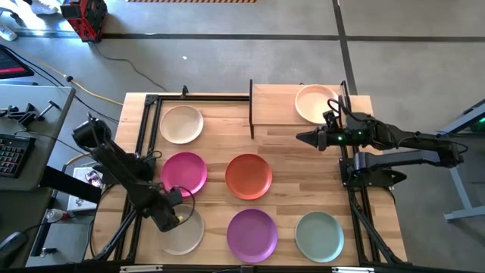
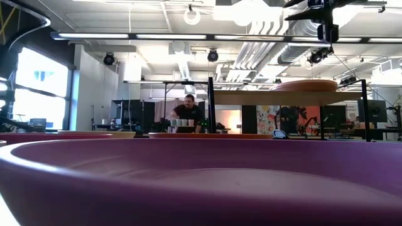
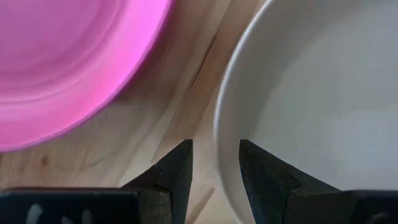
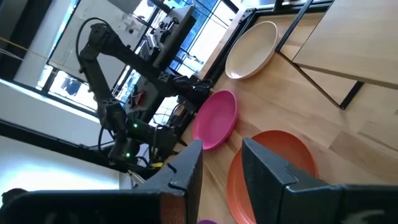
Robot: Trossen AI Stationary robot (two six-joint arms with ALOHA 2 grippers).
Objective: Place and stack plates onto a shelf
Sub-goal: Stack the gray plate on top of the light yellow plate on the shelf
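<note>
On the slatted tabletop (image 1: 216,136), seen from above, six plates lie in three loose rows, while one peach plate (image 1: 314,102) already rests on the shelf (image 1: 273,106) at about one o'clock from the table's centre. The cream plate (image 1: 181,123) sits at eleven o'clock, the magenta plate (image 1: 184,172) at nine, the orange plate (image 1: 248,175) near the centre, the purple plate (image 1: 252,233) at six and the pale grey-green plate (image 1: 319,235) at five. The left gripper (image 1: 168,218) stands over the far-left edge of the beige plate (image 1: 184,232) at seven o'clock; its wrist view shows the two fingers (image 3: 176,169) apart and straddling that plate's rim, one outside the rim over bare wood and one over the inside, with the magenta plate just beside. The right gripper (image 1: 309,139) hangs just off the shelf's front edge at two o'clock, its jaws slightly apart and empty, the orange plate below it in its wrist view. The step in hand appears to be the left arm's pick of the beige plate. To do it well, the outer finger should probably reach below the rim before closing, so that the lip is pinched squarely; the lift should then be kept level and clear of the magenta plate. The low view shows a person far behind the table, apart from the work.
</note>
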